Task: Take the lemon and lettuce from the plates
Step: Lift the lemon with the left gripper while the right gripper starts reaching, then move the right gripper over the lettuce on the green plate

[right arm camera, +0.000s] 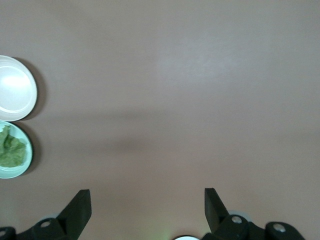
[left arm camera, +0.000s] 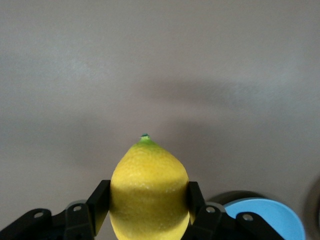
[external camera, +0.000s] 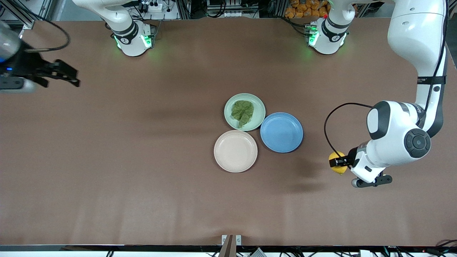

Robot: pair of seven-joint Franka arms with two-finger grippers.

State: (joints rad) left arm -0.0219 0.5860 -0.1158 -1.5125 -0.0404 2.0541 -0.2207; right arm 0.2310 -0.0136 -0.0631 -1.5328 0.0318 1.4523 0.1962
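Nearest the front camera among the plates is the beige plate (external camera: pixel 235 151), bare, with the blue plate (external camera: pixel 281 132) just beside it toward the left arm's end of the table and slightly farther from the camera. Farther again than the beige plate sits the mint green plate (external camera: pixel 245 111), close against both of the others. On it lies the lettuce (external camera: pixel 242 111), a crinkled dark green leaf resting flat near the plate's middle.

Toward the left arm's end of the table from the blue plate, the left gripper (external camera: pixel 338 162) hangs over bare brown table (external camera: pixel 142 178), well apart from the plates. Its fingers (left arm camera: pixel 100 200) pinch the lemon (left arm camera: pixel 149 192) from both sides, the fruit sitting squarely between them with its green-tipped point sticking out past the fingertips.

Over the right arm's end of the table, far from the mint green plate, the right gripper (right arm camera: pixel 148 200) moves with its fingers (right arm camera: pixel 80 207) spread wide and nothing between them.
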